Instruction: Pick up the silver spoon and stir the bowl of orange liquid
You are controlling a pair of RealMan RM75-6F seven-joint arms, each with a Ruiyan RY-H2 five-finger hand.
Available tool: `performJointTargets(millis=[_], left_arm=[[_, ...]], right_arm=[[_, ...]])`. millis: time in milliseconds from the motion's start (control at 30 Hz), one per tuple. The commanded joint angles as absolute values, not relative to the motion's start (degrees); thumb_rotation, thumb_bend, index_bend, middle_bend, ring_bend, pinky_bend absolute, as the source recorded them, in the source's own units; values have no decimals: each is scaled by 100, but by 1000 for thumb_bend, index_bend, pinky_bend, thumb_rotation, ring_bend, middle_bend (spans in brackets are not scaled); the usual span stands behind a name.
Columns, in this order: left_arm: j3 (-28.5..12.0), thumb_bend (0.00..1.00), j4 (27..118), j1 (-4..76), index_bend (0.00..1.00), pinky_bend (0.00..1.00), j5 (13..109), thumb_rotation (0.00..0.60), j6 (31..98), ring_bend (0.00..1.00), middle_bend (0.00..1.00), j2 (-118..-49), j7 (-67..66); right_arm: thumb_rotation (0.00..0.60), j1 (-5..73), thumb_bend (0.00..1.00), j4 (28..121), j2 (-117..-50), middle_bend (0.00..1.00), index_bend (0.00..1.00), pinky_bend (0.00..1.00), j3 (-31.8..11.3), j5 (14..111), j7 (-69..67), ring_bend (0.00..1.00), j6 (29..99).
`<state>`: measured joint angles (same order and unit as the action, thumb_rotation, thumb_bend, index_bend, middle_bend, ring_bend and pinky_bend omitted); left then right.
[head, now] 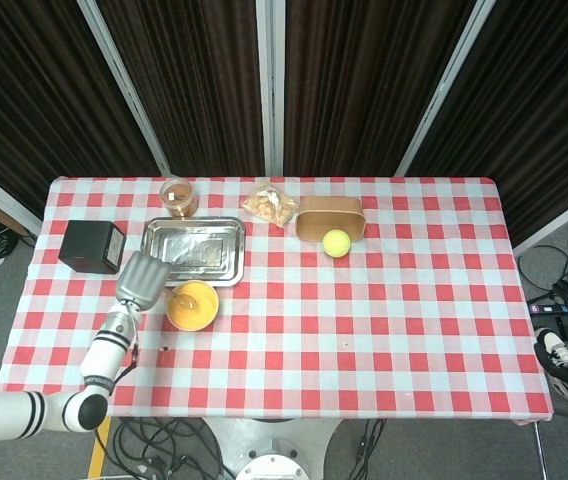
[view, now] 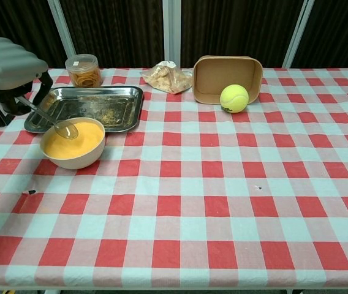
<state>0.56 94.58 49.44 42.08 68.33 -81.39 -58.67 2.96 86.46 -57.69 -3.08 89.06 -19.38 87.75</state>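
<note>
A white bowl (view: 73,148) of orange liquid (head: 192,304) stands near the table's left front, just before a metal tray. My left hand (view: 10,67) hovers up and left of the bowl and holds the silver spoon (view: 59,124) by its handle. The spoon slants down to the right, its scoop just above the liquid at the bowl's left rim. In the head view the left hand (head: 142,279) lies beside the bowl's left edge. My right hand shows at the right edge of the head view.
A metal tray (view: 91,107) sits behind the bowl, a black box (head: 92,246) to its left. A jar of snacks (view: 83,70), a plastic bag of food (view: 166,76), a cardboard box (view: 226,78) and a tennis ball (view: 234,98) line the far side.
</note>
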Motion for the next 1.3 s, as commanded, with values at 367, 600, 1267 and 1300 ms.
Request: performJointTargets(millis=[367, 600, 1267, 1300], left_arm=[[341, 411, 9246, 5013, 644, 972, 4366, 600, 8038, 965, 979, -9059, -7866], [477, 411, 8726, 4918, 655, 977, 4688, 600, 8238, 970, 984, -9536, -8290], [121, 412, 8941, 4605, 663, 983, 4651, 600, 7771, 973, 989, -9651, -8033], [56, 412, 8984, 4595, 663, 983, 4603, 600, 7736, 973, 990, -9599, -7952]], right_arm=[[600, 300, 270, 8655, -5772, 54, 0, 0, -310, 8874, -1922, 0, 8734], [600, 302, 270, 8657, -5774, 54, 0, 0, -310, 8865, -1919, 0, 8716], [600, 273, 269, 8612, -5785, 54, 0, 0, -305, 8846, -1969, 0, 8727], [600, 271, 270, 8611, -5785, 54, 0, 0, -307, 8848, -1969, 0, 8734]])
